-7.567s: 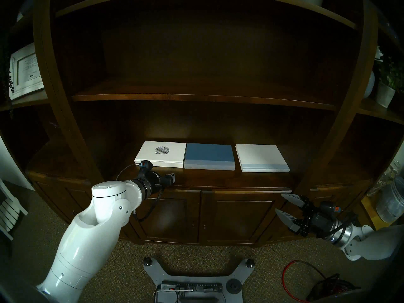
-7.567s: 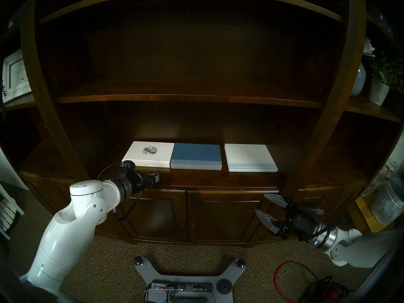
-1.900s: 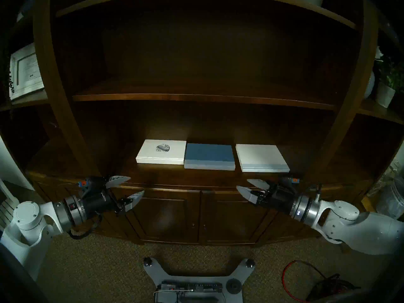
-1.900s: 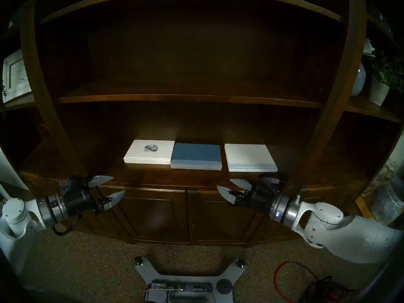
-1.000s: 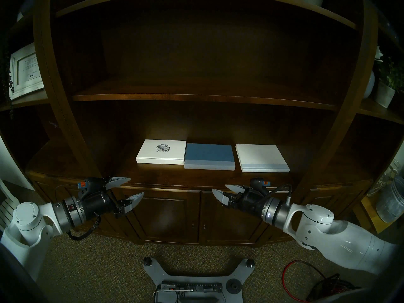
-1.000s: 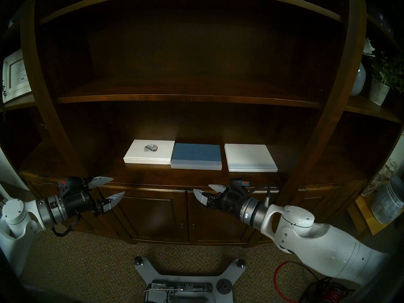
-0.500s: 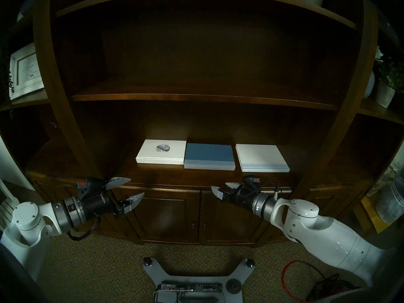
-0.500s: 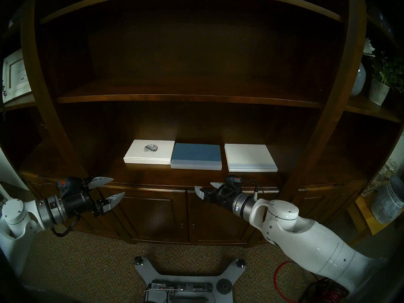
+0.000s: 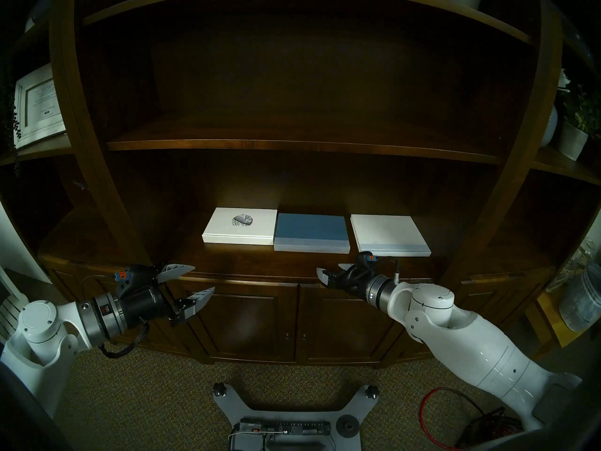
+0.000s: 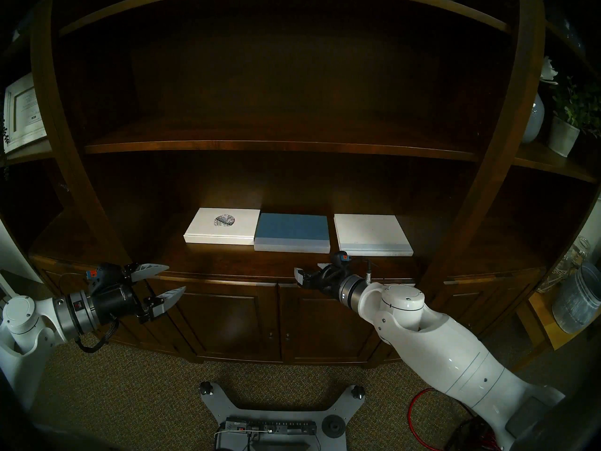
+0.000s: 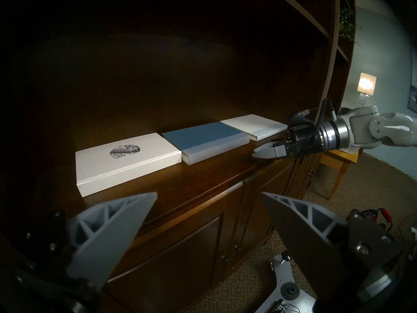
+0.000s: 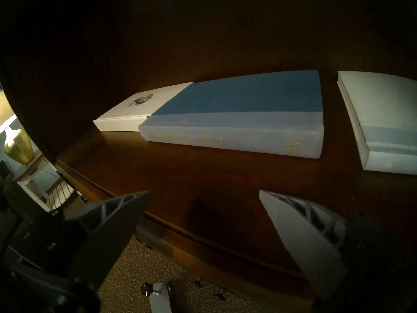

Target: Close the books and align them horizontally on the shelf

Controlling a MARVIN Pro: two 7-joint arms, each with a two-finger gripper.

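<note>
Three closed books lie flat in a row on the shelf (image 9: 253, 261): a white one with a dark round emblem (image 9: 242, 226), a blue one (image 9: 311, 233) touching it, and a white one with a pale-blue strip (image 9: 388, 235) set apart by a gap. The emblem book's front edge sits a little farther back than the other two. My right gripper (image 9: 328, 268) hovers open over the shelf's front edge, just short of the blue book's (image 12: 237, 116) right half. My left gripper (image 9: 204, 278) stands open and empty at the shelf's front left, below the emblem book (image 11: 126, 161).
A thinner upper board (image 9: 292, 146) overhangs the books. Cabinet doors (image 9: 292, 320) close the front below the shelf. A framed certificate (image 9: 39, 105) stands far left, a potted plant (image 9: 574, 138) and a jar (image 9: 582, 304) far right. My base (image 9: 292, 414) and a red cable (image 9: 432, 404) lie on the carpet.
My right arm has reached forward and leftward, bringing its open gripper up to the shelf's front edge before the blue book. The left arm and the books have stayed put over the last second.
</note>
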